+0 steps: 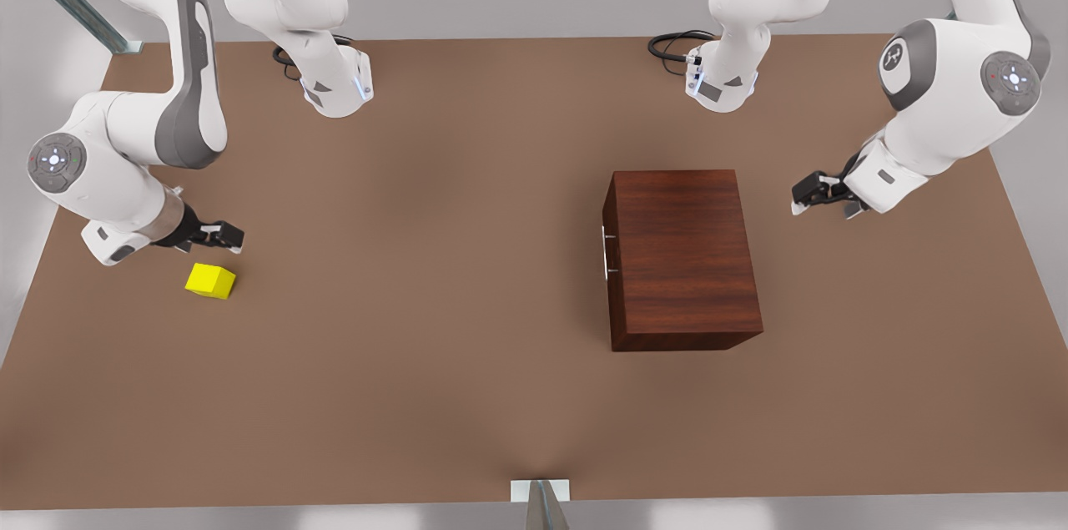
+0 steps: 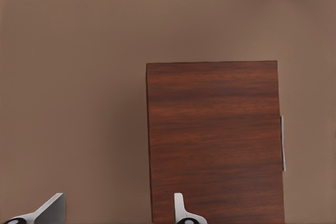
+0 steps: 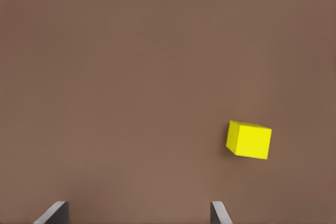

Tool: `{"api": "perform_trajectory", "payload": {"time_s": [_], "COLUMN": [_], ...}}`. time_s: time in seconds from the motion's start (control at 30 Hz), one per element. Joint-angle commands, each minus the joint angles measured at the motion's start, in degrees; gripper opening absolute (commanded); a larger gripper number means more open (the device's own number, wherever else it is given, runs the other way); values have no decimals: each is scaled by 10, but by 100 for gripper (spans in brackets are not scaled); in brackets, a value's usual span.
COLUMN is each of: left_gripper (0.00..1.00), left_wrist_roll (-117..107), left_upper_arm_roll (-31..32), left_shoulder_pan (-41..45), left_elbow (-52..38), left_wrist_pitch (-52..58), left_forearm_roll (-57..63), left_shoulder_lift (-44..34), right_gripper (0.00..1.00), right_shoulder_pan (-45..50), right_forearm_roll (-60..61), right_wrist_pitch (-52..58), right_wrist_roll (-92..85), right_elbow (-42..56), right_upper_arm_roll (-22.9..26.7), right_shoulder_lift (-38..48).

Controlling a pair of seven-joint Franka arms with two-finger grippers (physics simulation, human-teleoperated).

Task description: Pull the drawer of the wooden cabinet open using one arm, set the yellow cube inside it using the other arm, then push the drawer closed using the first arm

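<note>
Drawer [image 1: 607, 259]: shut, flush in the side of the wooden cabinet [image 1: 680, 254] that faces the front view's left; thin silver handle [image 1: 604, 254] on its front. Cabinet stands right of centre in the front view.

Step in hand, by judgement: none begun; drawer unopened, cube untouched. The next move calls for one arm to reach the handle and pull toward the front view's left.

Near to far in the front view:
- Worktop [image 1: 417, 396]: plain brown, bare in the lower part of the frame.
- Yellow cube [image 1: 210, 280]: left of the frame, resting on the worktop, well apart from the cabinet.
- Right gripper [image 1: 224, 237]: just above the cube in the frame, not touching it; jaws wide apart, holding nothing.
- Left gripper [image 1: 822, 198]: right of the frame, beside the cabinet's far side from the handle; jaws spread, holding nothing.
- Cables [image 1: 677, 46]: coiled at the arm bases, upper frame.

Obstruction: the cabinet body lies between the left gripper and the handle; the arm must go over or around it. Nothing blocks the cube.
</note>
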State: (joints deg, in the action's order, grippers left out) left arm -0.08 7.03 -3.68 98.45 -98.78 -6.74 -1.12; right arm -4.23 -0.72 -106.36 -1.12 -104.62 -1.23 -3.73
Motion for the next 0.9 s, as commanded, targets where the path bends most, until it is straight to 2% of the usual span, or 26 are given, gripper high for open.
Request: {"api": "perform_trajectory", "payload": {"time_s": [0.0, 0.07, 0.1, 0.13, 0.2, 0.3, 0.33, 0.37, 0.4, 0.47, 0.6, 0.73, 0.87], "left_gripper": [100, 100, 100, 100, 100, 100, 100, 100, 100, 100, 100, 100, 100], "left_wrist_roll": [-9, -22, -36, -117, -200, -335, -378, -450, -489, -546, -575, -604, -623], "left_upper_arm_roll": [0, 22, 31, 33, 33, 33, 33, 33, 33, 32, 32, 30, 30], "left_shoulder_pan": [-9, -8, 8, 77, 166, 296, 326, 371, 393, 423, 444, 444, 456], "left_elbow": [-1, -17, -13, -12, -17, -78, -106, -142, -168, -173, -173, -164, -164], "left_wrist_pitch": [-24, -23, -19, 15, 19, 16, 16, 16, 10, -18, -22, -21, -20], "left_forearm_roll": [0, 1, 22, 91, 98, 143, 144, 171, 176, 193, 253, 305, 357], "left_shoulder_lift": [0, 15, 24, 40, 75, 152, 177, 219, 251, 282, 313, 348, 366], "right_gripper": [100, 100, 100, 100, 100, 100, 100, 100, 100, 100, 100, 100, 100], "right_shoulder_pan": [7, 11, 32, 40, 45, 56, 67, 63, 55, 43, 23, 0, -29], "right_forearm_roll": [0, -23, -55, -56, -71, -45, -47, -46, -42, -41, -47, -47, -45], "right_wrist_pitch": [-15, -10, 9, 44, 41, 41, 20, -64, -92, -167, -214, -206, -136], "right_wrist_roll": [-5, -15, -94, -227, -496, -624, -643, -703, -753, -856, -956, -1072, -1131], "right_elbow": [0, 5, 12, 43, 66, 100, 100, 99, 99, 93, 78, 65, 62], "right_upper_arm_roll": [0, -1, -2, -2, -2, -8, -10, -8, -6, -7, -5, -5, -4], "right_shoulder_lift": [0, -2, -4, -22, -37, -55, -63, -100, -123, -153, -154, -165, -173]}}
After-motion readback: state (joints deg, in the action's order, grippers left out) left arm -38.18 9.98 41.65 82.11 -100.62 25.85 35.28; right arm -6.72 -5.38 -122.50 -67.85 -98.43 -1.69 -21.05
